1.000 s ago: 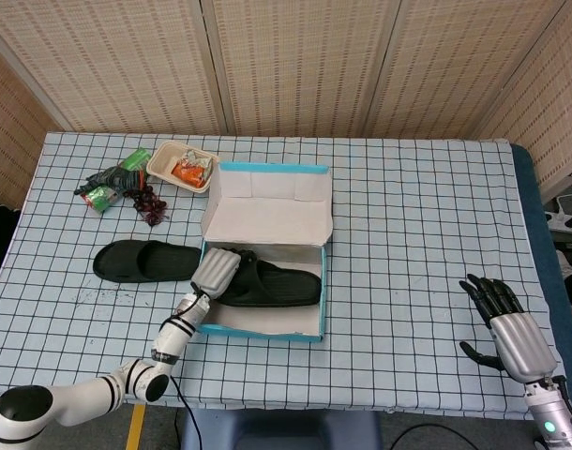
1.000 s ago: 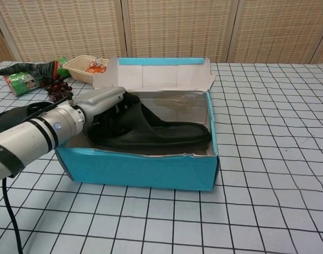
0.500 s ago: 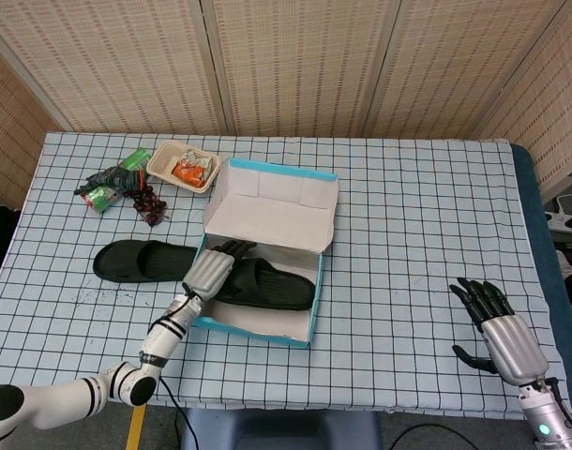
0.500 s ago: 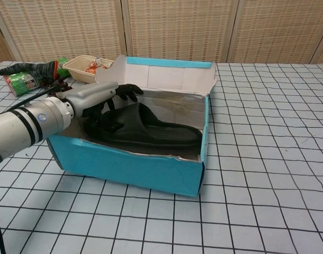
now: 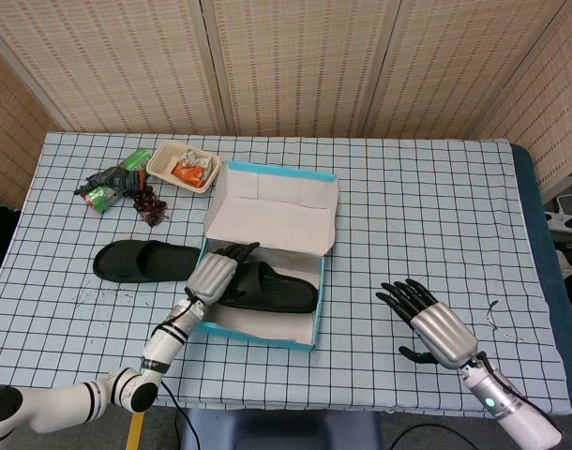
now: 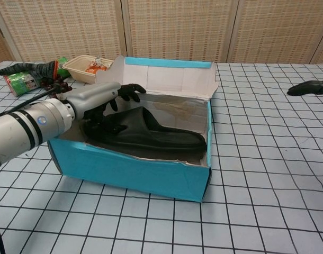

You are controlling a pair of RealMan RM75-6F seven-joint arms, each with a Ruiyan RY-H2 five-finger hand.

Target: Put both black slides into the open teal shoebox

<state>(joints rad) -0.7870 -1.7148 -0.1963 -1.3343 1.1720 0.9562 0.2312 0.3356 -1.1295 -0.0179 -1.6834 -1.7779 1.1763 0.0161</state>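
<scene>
The open teal shoebox (image 5: 305, 333) (image 6: 124, 168) sits mid-table with its white lid flap upright at the back. One black slide (image 5: 272, 289) (image 6: 151, 138) lies inside it. The other black slide (image 5: 141, 261) lies on the table just left of the box. My left hand (image 5: 216, 272) (image 6: 100, 98) reaches over the box's left wall, above the near end of the boxed slide, fingers stretched out and holding nothing. My right hand (image 5: 429, 321) (image 6: 310, 87) hovers over the table right of the box, fingers spread and empty.
A beige food tray (image 5: 183, 167) (image 6: 87, 67) stands behind the box to the left. Green packets and a dark glove (image 5: 108, 183) (image 6: 24, 74) and dark berries (image 5: 151, 202) lie at the far left. The checked tablecloth (image 5: 436, 206) runs to every table edge but the right.
My left hand let go of the boxed slide and its fingers stretched out above it. The box turned slightly. My right hand moved left toward the box.
</scene>
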